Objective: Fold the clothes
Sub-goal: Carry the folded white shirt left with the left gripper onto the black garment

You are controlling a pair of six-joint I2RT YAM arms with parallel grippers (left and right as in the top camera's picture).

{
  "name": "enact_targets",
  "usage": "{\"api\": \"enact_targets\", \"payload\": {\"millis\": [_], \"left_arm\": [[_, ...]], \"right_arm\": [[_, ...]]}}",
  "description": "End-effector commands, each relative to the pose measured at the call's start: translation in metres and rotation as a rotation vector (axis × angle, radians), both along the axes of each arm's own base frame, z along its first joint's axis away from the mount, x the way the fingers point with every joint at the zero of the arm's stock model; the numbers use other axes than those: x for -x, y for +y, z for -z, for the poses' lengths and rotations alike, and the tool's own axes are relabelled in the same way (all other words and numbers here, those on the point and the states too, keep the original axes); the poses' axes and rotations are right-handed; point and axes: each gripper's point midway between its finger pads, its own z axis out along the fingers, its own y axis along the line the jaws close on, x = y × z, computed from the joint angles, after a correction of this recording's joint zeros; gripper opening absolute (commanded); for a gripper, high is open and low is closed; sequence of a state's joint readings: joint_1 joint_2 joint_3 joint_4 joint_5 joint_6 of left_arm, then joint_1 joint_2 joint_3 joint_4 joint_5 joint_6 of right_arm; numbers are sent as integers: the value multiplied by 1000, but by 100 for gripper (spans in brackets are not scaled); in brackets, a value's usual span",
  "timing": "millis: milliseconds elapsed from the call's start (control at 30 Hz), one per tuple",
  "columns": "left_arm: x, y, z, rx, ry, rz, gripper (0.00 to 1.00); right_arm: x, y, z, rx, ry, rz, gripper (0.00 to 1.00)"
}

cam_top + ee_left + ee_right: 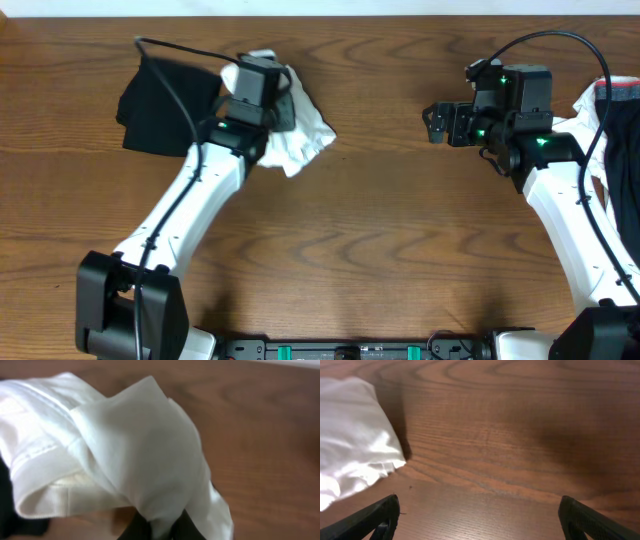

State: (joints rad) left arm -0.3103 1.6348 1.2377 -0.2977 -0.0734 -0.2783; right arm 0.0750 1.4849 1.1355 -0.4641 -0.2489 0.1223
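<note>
- Upper left of the overhead frame: left gripper [268, 100], clamped on a fold of the white garment [305, 140]. In the left wrist view, the cloth is pinched between its dark tips at lower centre.
- White garment: bunched, not spread. It trails from the pinch toward lower right in the overhead frame, so its long axis runs on that diagonal. A stitched hem opening shows at the left of the left wrist view.
- Black garment [155, 100]: lies on the table [380, 230] just left of the white one. It is partly under the left arm.
- Left arm: stretched on a diagonal from its base at lower left up to the garments.
- Right gripper [430, 122]: upper right of the overhead frame, jaws wide apart and holding nothing. It points toward frame left over bare wood.
- Right arm: bent up from lower right, wrist turned leftward.
- Key relation: the white garment lies to frame left of the right gripper and well apart from it. Its edge shows at the far left of the right wrist view.
- Judgement: the left arm is nearer. The right would have to reach leftward to take a second hold for spreading.
- Right edge of the overhead frame: white-and-dark pile [620, 110], behind the right gripper.
</note>
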Motion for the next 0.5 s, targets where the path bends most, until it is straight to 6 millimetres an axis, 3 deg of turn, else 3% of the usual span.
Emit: {"api": "enact_targets", "payload": {"millis": [0,300,400,467], "left_arm": [[-19,40,-15,-19,-68,-92,6],[-55,154,-55,-35,-269,-307,6],[-53,183,-53,-27,-267,-361,6],[-48,203,-41,4,-230,-433,6]], "right_arm": [[-1,-6,-2,9,-6,23,99],[-1,-6,-2,9,-6,23,99],[-1,-6,-2,9,-6,23,99],[-1,-6,-2,9,-6,23,99]]}}
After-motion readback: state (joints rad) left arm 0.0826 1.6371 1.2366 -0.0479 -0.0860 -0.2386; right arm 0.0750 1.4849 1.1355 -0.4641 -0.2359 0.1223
